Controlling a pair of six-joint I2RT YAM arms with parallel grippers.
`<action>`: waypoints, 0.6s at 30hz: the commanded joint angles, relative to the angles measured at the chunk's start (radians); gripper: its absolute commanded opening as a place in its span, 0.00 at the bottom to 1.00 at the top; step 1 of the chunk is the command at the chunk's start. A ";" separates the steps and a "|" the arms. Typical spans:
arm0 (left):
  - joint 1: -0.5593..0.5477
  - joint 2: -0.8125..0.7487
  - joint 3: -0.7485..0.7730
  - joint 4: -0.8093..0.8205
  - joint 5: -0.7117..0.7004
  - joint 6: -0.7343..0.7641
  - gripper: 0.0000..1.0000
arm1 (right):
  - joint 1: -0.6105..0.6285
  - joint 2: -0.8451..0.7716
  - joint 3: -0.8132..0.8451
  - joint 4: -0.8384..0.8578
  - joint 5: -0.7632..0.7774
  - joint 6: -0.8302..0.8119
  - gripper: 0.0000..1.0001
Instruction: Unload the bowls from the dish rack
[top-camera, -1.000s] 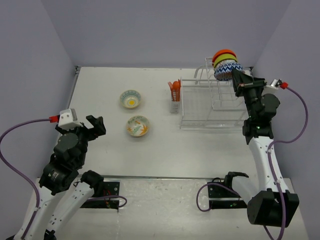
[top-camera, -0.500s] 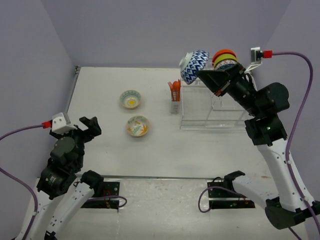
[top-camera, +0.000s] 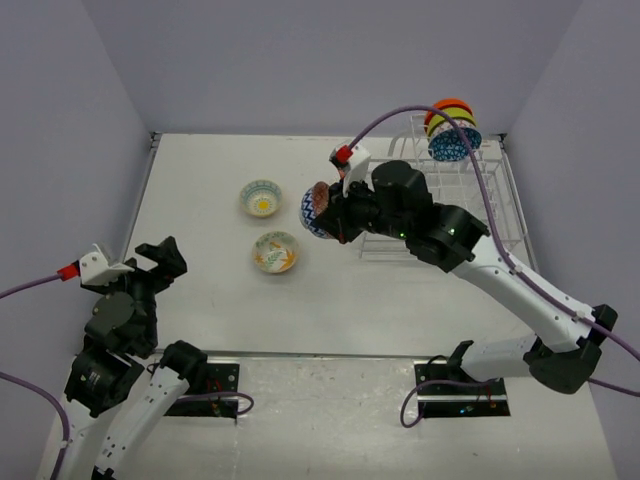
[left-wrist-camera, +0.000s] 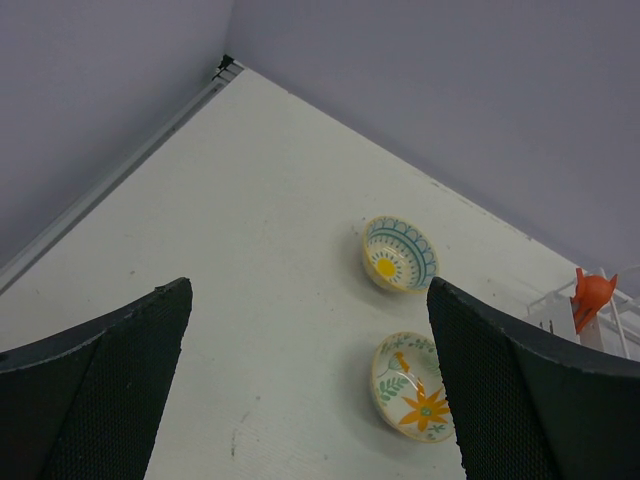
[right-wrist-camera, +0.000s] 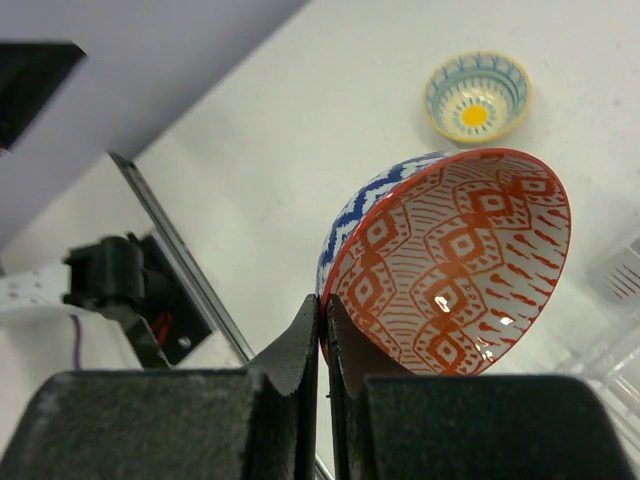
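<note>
- Top view: the right gripper (top-camera: 335, 216) had reached out at 9 o'clock of the dish rack (top-camera: 440, 205), clamped on the held bowl (top-camera: 316, 210).
- That bowl showed a blue-and-white zigzag outside and sat tipped on its side, outside the rack wires.
- At the rack's 1 o'clock corner stood the stacked bowls (top-camera: 450, 128): orange on top, a yellow-green band under it, and a blue patterned one lowest.
- Two more bowls lay on the table (top-camera: 200, 180). The sun bowl (top-camera: 261, 198), pale with a yellow rim and yellow centre, was at 9 o'clock of the held bowl. The flower bowl (top-camera: 276, 252), pale with an orange bloom, was at 6 o'clock of the sun bowl.
- The left gripper (top-camera: 157, 262) hung at the near left, well apart from every bowl.
- Left wrist view: the left gripper (left-wrist-camera: 310, 400) had its fingers (left-wrist-camera: 110, 390) spread wide with nothing between them.
- The sun bowl (left-wrist-camera: 399, 253) showed teal arches around its yellow middle. The flower bowl (left-wrist-camera: 413, 386), with green leaves and an orange flower, lay at its 6 o'clock.
- A corner of the rack (left-wrist-camera: 600, 325) with a white holder of orange utensils (left-wrist-camera: 592, 293) showed at 3 o'clock.
- Right wrist view: the right gripper (right-wrist-camera: 323, 340) pinched the rim of the held bowl (right-wrist-camera: 450, 270), one finger inside and one outside.
- Its inside was white with red-brown diamonds and dashes under a red rim, its outside blue zigzag.
- The sun bowl (right-wrist-camera: 477, 96) lay on the table at 12 o'clock of it.
</note>
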 joint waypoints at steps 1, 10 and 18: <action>-0.002 0.018 0.014 -0.004 -0.031 -0.024 1.00 | 0.066 0.016 0.046 -0.041 0.163 -0.126 0.00; -0.002 0.029 0.014 -0.002 -0.014 -0.017 1.00 | 0.170 0.119 0.066 -0.139 0.333 -0.165 0.00; -0.002 0.030 0.014 0.001 -0.009 -0.012 1.00 | 0.233 0.174 0.055 -0.187 0.410 -0.188 0.00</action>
